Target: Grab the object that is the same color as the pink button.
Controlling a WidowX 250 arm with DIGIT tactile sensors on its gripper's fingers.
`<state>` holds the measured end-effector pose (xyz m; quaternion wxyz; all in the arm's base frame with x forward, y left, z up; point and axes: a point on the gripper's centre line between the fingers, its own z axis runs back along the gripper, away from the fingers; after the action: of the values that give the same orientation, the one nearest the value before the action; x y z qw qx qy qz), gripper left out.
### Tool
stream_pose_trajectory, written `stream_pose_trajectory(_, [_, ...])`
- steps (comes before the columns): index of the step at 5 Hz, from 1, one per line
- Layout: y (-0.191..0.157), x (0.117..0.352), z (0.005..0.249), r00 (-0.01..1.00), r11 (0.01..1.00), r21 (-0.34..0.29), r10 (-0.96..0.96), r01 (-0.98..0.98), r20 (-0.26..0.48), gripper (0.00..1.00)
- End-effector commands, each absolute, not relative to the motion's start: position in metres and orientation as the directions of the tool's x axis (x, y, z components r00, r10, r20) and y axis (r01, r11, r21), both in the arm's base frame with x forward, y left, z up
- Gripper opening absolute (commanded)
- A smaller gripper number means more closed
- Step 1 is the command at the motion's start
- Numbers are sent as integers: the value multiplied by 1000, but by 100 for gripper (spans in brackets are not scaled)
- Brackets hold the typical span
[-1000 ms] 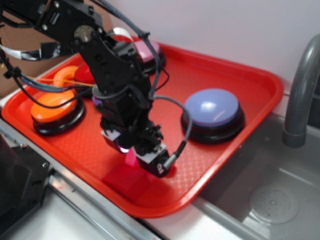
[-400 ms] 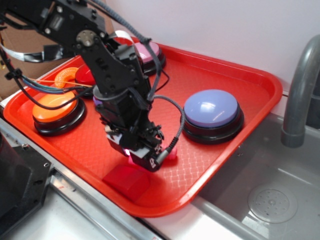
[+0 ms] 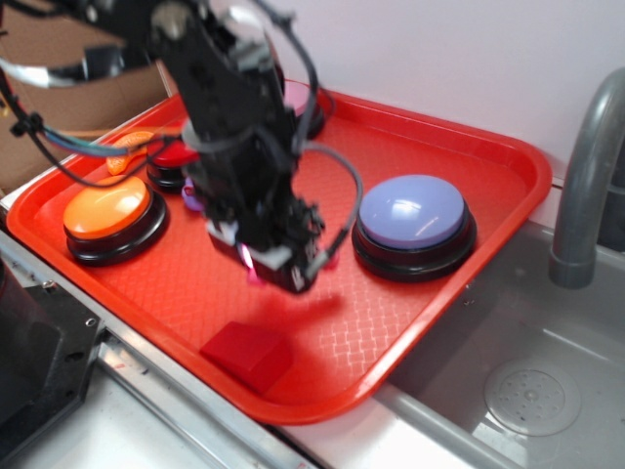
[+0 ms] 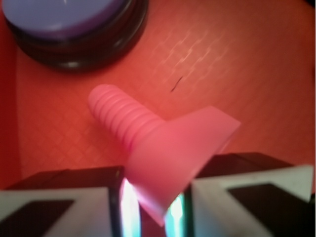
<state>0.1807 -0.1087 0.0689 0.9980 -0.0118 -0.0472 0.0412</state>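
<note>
My gripper (image 3: 281,268) is shut on the square head of the pink toy bolt (image 4: 148,133) and holds it above the red tray (image 3: 508,161). In the wrist view the ribbed shaft points away from the jaws toward the blue-lavender button (image 4: 64,19), and the head sits pinched between the two fingers, with my gripper (image 4: 154,197) at the bottom edge. In the exterior view only a pink sliver of the bolt (image 3: 256,268) shows under the jaws. The pink button (image 3: 301,96) is at the tray's back, mostly hidden behind the arm.
The red wedge block (image 3: 246,354) lies near the tray's front edge. The blue-lavender button (image 3: 415,213) stands right of the gripper. An orange button (image 3: 105,210) and a red button (image 3: 174,161) stand at the left. A steel sink (image 3: 527,391) and faucet (image 3: 586,176) lie to the right.
The gripper has risen off the tray with the pink bolt in its jaws and moved back, away from the red wedge block.
</note>
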Motion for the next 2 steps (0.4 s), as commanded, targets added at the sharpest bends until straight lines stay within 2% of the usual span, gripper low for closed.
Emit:
stream_pose_trajectory(1, [-41,189,151,978,986,-115,140,-123,152,0])
stream_pose_trajectory(2, [-5,186,161,971,980,-113,178,-161,159,0])
